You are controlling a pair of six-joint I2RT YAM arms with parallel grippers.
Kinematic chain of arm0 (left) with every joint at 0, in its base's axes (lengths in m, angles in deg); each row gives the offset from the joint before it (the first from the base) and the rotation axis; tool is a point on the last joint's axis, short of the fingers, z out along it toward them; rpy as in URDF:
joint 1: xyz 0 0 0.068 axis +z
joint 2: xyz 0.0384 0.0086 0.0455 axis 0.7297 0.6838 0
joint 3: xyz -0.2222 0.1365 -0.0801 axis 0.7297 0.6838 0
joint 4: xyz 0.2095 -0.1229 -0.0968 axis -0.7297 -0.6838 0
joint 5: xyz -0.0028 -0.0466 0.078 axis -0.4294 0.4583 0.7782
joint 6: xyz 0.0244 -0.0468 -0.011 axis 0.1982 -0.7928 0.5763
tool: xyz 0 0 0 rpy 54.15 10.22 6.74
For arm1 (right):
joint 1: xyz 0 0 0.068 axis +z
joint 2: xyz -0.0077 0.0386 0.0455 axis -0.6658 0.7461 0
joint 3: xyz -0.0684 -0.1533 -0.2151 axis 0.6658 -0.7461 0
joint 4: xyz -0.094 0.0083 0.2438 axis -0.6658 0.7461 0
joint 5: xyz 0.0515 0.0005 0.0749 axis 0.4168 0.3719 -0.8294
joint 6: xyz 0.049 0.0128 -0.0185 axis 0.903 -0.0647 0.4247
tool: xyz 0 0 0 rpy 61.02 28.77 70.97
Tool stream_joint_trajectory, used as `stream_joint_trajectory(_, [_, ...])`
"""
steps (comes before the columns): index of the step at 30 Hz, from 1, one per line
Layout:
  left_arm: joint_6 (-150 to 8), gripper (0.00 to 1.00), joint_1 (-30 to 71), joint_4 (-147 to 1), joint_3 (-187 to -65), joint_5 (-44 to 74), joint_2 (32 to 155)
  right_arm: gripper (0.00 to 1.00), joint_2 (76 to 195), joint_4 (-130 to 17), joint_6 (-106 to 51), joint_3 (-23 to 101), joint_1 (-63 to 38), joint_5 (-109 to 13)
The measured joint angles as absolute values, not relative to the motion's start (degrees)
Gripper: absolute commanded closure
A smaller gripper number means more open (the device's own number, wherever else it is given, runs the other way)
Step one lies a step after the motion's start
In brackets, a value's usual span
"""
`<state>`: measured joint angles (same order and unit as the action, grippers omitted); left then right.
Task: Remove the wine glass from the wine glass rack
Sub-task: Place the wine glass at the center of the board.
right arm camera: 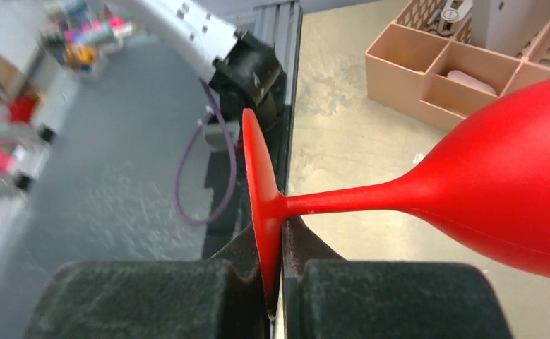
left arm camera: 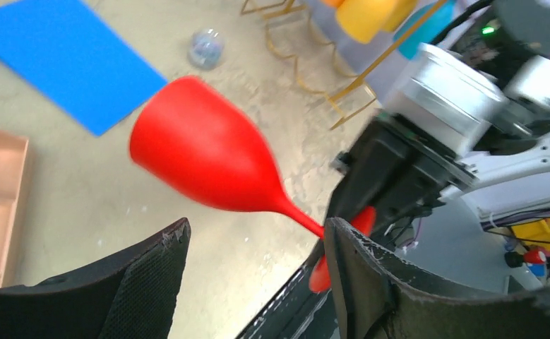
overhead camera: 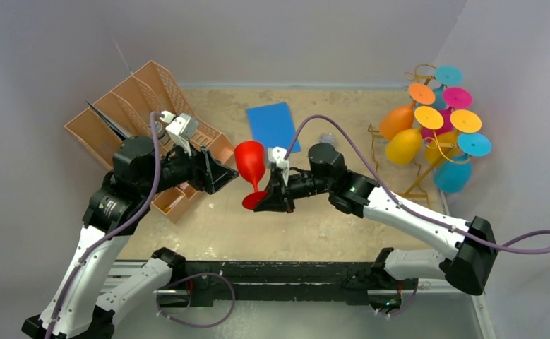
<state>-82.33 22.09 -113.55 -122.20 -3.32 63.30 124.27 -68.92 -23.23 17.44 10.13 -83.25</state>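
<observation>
Already the red wine glass (overhead camera: 250, 161) is off the rack (overhead camera: 422, 178) and in the air. The right gripper (overhead camera: 261, 200) pinches the edge of its round foot between pressed-together fingers. From that grip the stem runs out sideways from the gripper. The bowl lies tipped on its side off to one side of the fingertips, above the table and touching nothing else.

The left gripper (overhead camera: 219, 176) faces it from the other side with its fingers spread wide. The bowl hangs just ahead of that gap, and the stem passes close by one finger; I cannot tell whether they touch.

To my eye the lifting-off is done. What is left is a hand-over or setting the glass down, and neither has happened yet.

Well behind the right gripper, back along its arm, the gold wire rack stands at the table's edge. It holds the other glasses (overhead camera: 406, 145), orange, yellow, pink and teal, hanging bowl-down.

The table (overhead camera: 328, 226) is a pale, mottled sandy surface. A blue sheet (overhead camera: 273, 126) lies flat beyond the held glass, with a small clear ball (left arm camera: 206, 48) near it. A brown tray (overhead camera: 138, 106) sits behind the left gripper. Plain grey-white walls (overhead camera: 293, 35) close in the table, and the right wrist view shows a grey floor (right arm camera: 116, 176) past the near edge.
</observation>
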Motion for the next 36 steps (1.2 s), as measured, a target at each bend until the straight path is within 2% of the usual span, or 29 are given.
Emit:
stream_joint_trajectory(6, [-81.3, 0.30, 22.1, -123.5, -127.1, 0.2, 67.3, 1.00, 122.8, -50.8, -50.7, 20.3, 15.1, -83.0])
stream_joint_trajectory(13, [-79.4, 0.30, 22.1, -127.4, -133.0, -1.6, 74.4, 1.00, 114.7, -50.1, -66.7, 4.2, 16.8, -80.5])
stream_joint_trajectory(22, [-76.4, 0.30, 22.1, -125.6, -132.5, -23.0, 79.3, 1.00, 111.5, -51.5, -72.9, 2.7, 16.8, -80.6])
stream_joint_trajectory(26, [-74.9, 0.31, 22.1, -126.1, -130.5, -27.8, 82.6, 1.00, 111.5, -52.7, -73.7, 2.7, 16.8, -81.9])
stream_joint_trajectory(29, [-74.1, 0.39, 22.1, -126.3, -129.3, -30.5, 83.2, 1.00, 111.5, -53.3, -74.0, 2.7, 16.8, -83.1])
stream_joint_trajectory(32, [-73.5, 0.40, 22.1, -126.3, -129.2, -33.2, 82.8, 1.00, 112.4, -53.6, -74.3, 2.8, 16.8, -84.3])
stream_joint_trajectory(36, [-71.8, 0.48, 22.2, -127.9, -129.2, -34.8, 82.5, 1.00, 115.1, -52.4, -75.3, 5.6, 17.1, -86.3])
